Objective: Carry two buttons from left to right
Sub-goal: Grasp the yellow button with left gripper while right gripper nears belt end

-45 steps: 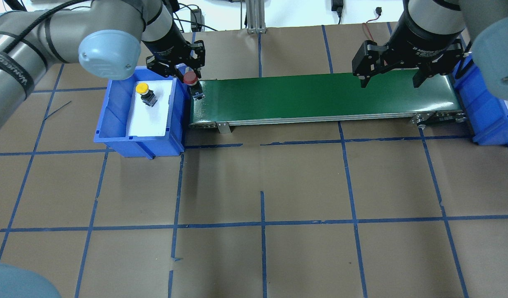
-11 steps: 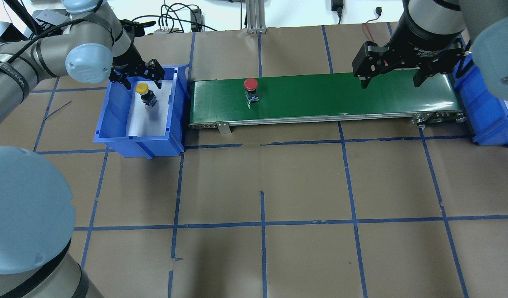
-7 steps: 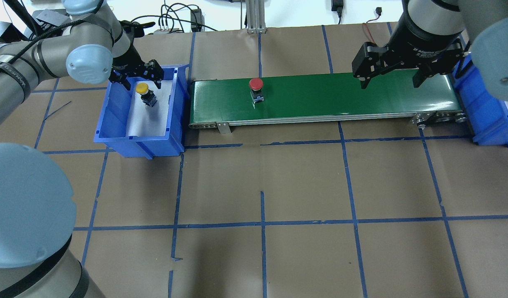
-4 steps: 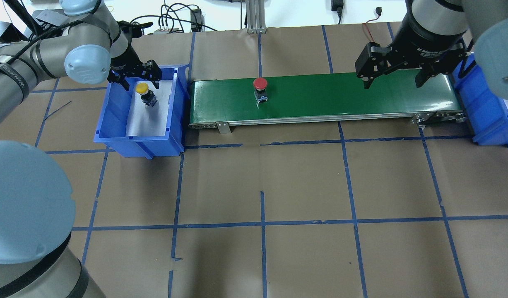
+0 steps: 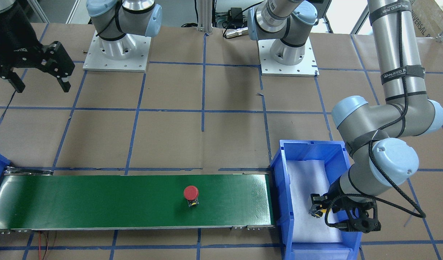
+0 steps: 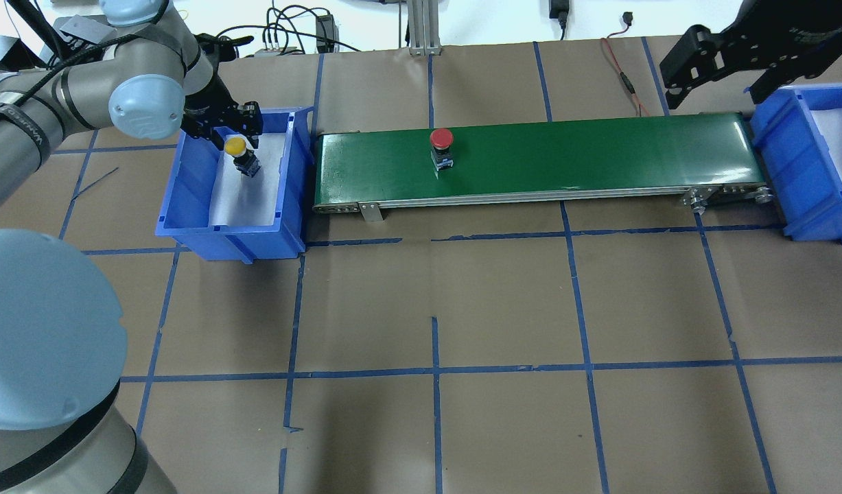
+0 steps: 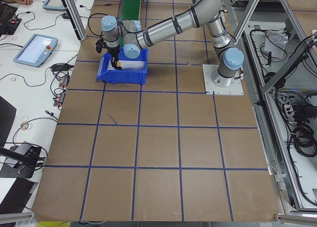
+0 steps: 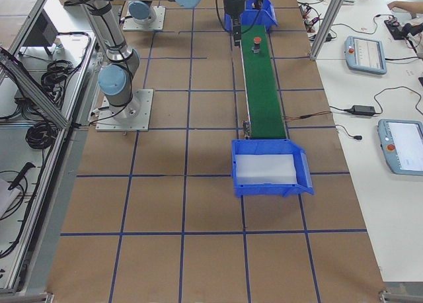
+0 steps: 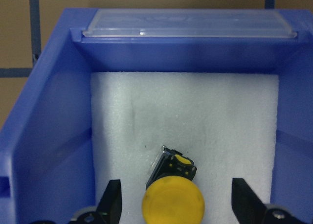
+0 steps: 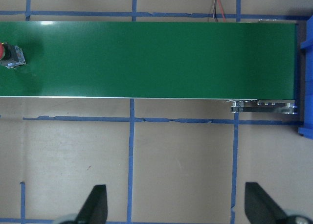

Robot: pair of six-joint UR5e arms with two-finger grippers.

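Two push buttons we count: the red-capped button [image 6: 441,139] stands on one green conveyor belt [image 6: 599,154], the yellow-capped button [image 6: 236,146] in a blue plastic bin [image 6: 187,199]. Our left gripper [image 6: 225,132] spreads wide astride it; our right gripper [image 6: 713,99] gapes empty.

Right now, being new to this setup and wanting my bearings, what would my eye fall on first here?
A red button stands alone on the green belt, left of its middle in the overhead view. In the blue bin at the belt's left end, the left hand hangs open astride a yellow button. The right hand hovers open, high near the belt's right end.
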